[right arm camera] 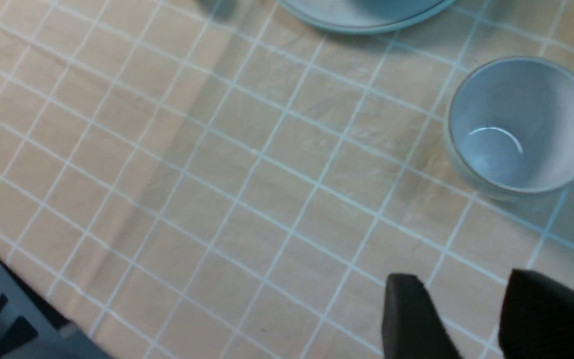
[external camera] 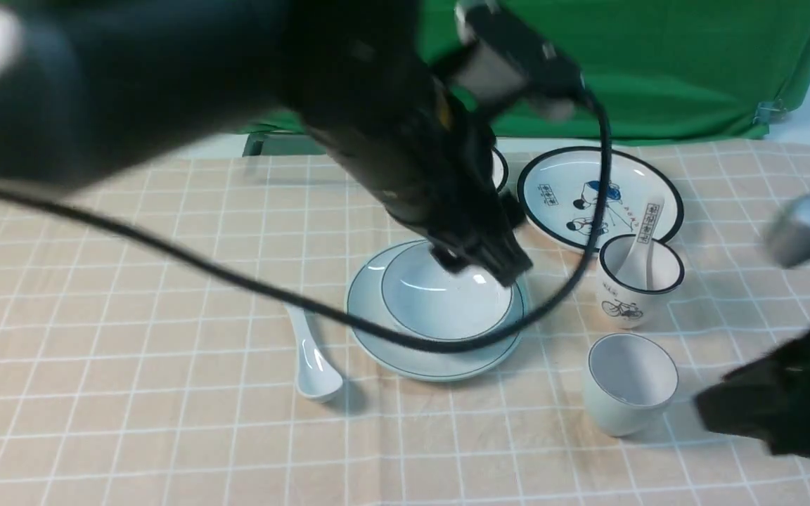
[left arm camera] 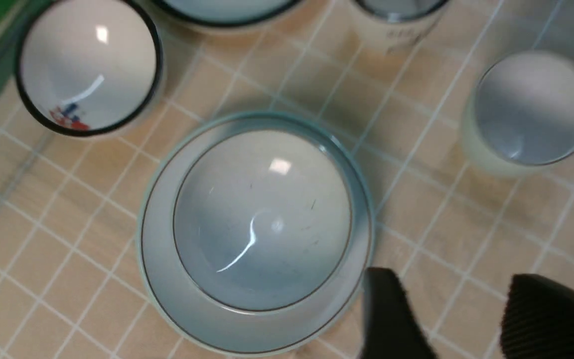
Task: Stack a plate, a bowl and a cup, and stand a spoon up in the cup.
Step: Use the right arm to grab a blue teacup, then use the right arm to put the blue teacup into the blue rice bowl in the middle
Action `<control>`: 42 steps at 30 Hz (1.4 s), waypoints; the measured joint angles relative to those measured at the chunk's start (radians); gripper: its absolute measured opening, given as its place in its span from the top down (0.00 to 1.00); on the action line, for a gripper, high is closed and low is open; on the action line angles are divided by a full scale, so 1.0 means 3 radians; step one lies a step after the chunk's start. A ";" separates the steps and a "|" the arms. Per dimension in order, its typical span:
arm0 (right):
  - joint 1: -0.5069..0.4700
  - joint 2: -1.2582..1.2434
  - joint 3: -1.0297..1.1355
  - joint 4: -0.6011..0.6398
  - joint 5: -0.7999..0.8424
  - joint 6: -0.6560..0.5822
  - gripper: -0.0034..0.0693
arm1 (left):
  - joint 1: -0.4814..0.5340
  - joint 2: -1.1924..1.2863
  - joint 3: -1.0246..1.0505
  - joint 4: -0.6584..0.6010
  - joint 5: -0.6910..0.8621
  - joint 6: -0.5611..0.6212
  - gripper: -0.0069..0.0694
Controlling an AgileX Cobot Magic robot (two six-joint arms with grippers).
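1. At the middle of the bench [external camera: 131, 281] the bowl [external camera: 440, 295] sits nested on the plate [external camera: 447, 362], so I judge the stack's base done.
2. My left fingers [left arm camera: 391, 319] hang spread and empty over the plate's 1 o'clock side.
3. At 4 o'clock from the plate the cup [external camera: 630, 383] stands upright, apart from it. My right fingers [right arm camera: 411, 319], parted and empty, hover near it, probably lined up to take it.
4. At 8 o'clock the spoon [external camera: 313, 365] lies flat just beside the plate.
5. The bicycle cup [external camera: 623, 306] at 3 o'clock and the cartoon plate [external camera: 567, 183] at 1 o'clock carry printed characters I can't read.
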State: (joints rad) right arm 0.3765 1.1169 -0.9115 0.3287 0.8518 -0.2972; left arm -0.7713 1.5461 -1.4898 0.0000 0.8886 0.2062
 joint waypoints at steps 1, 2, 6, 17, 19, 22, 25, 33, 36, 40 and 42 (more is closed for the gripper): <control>0.0019 0.0039 -0.0014 0.0000 -0.0007 0.0004 0.51 | 0.0000 -0.0043 0.0028 0.0000 -0.0015 -0.0004 0.60; 0.0153 0.0347 -0.0136 -0.0125 -0.0049 0.0086 0.46 | 0.0000 -0.0343 0.0250 -0.0108 -0.0157 -0.0011 0.74; 0.0337 0.1083 -0.0432 -0.0461 -0.0206 0.0265 0.36 | 0.0000 -0.1261 0.1125 -0.0295 -0.0720 -0.0011 0.89; 0.0351 0.2255 -0.0851 -0.0733 -0.0288 0.0415 0.69 | 0.0000 -0.2784 0.2633 -0.0299 -0.1472 -0.0014 0.90; 0.0361 0.2254 -0.0910 -0.0769 -0.0175 0.0457 0.81 | 0.0000 -0.2922 0.2692 -0.0299 -0.1471 -0.0014 0.90; 0.0432 0.2193 -0.1034 -0.0763 0.0043 0.0529 0.84 | 0.0000 -0.3012 0.2704 -0.0299 -0.1476 -0.0031 0.90; 0.0531 0.2100 -0.1188 -0.0690 0.0156 0.0569 0.84 | 0.0000 -0.3040 0.2704 -0.0299 -0.1473 -0.0060 0.90; 0.0758 0.2387 -0.2123 -0.0544 -0.0332 0.0567 0.84 | 0.0000 -0.3040 0.2704 -0.0409 -0.1473 -0.0135 0.90; 0.0758 0.2660 -0.2385 -0.0547 -0.0297 0.0567 0.84 | 0.0000 -0.3040 0.2704 -0.0409 -0.1448 -0.0189 0.90; 0.0758 0.3139 -0.2786 -0.0564 -0.0134 0.0567 0.84 | 0.0000 -0.3040 0.2704 -0.0410 -0.1419 -0.0251 0.90; 0.0758 0.3269 -0.2900 -0.0568 -0.0058 0.0574 0.84 | 0.0000 -0.3040 0.2706 -0.0410 -0.1419 -0.0268 0.90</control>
State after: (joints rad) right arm 0.6038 2.0977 -1.7816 0.1583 0.8345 -0.1249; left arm -0.7713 0.6339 -0.6780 -0.1229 0.4628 0.1259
